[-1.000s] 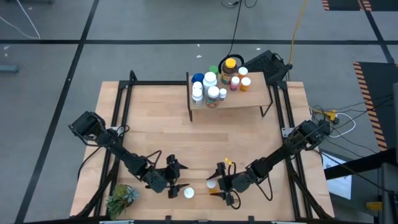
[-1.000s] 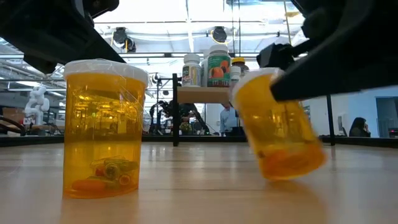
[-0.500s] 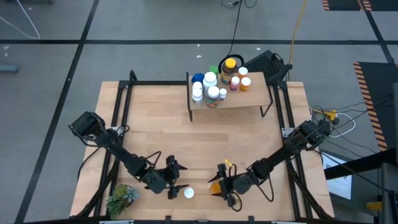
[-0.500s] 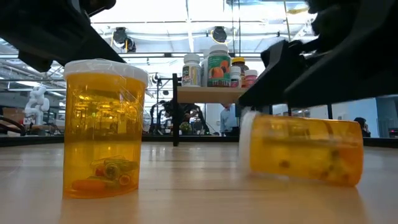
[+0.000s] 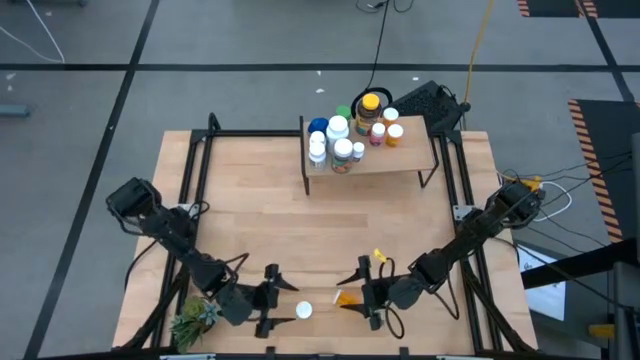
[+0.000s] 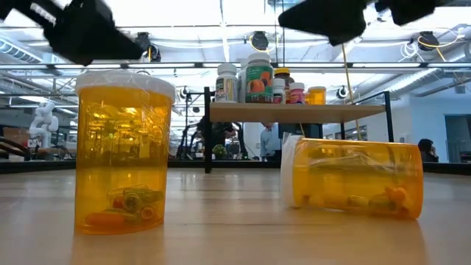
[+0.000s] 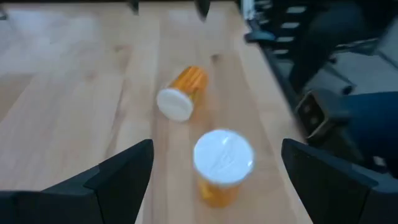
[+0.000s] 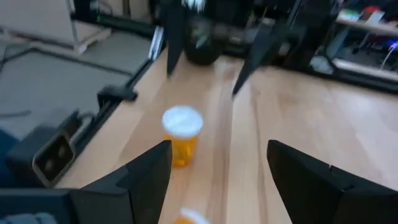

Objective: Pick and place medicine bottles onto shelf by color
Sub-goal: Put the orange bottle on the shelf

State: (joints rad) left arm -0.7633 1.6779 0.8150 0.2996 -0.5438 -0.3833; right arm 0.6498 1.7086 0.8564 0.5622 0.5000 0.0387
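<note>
Table (image 5: 250,220) low centre: upright bottle (image 5: 303,311), tipped bottle (image 5: 346,298) | left gripper (image 5: 275,304), right gripper (image 5: 368,294) both wide open, empty | advice: straddle tipped bottle's body squarely before closing.

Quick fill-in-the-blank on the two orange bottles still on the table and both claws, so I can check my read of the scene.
1. The orange bottle nearer the left claw stands ____.
2. The other orange bottle, near the right claw, lies on its ____.
3. Both claws are ____, gripping nothing.
4. Both bottles have caps coloured ____.

Missing words: upright; side; open; white
</note>
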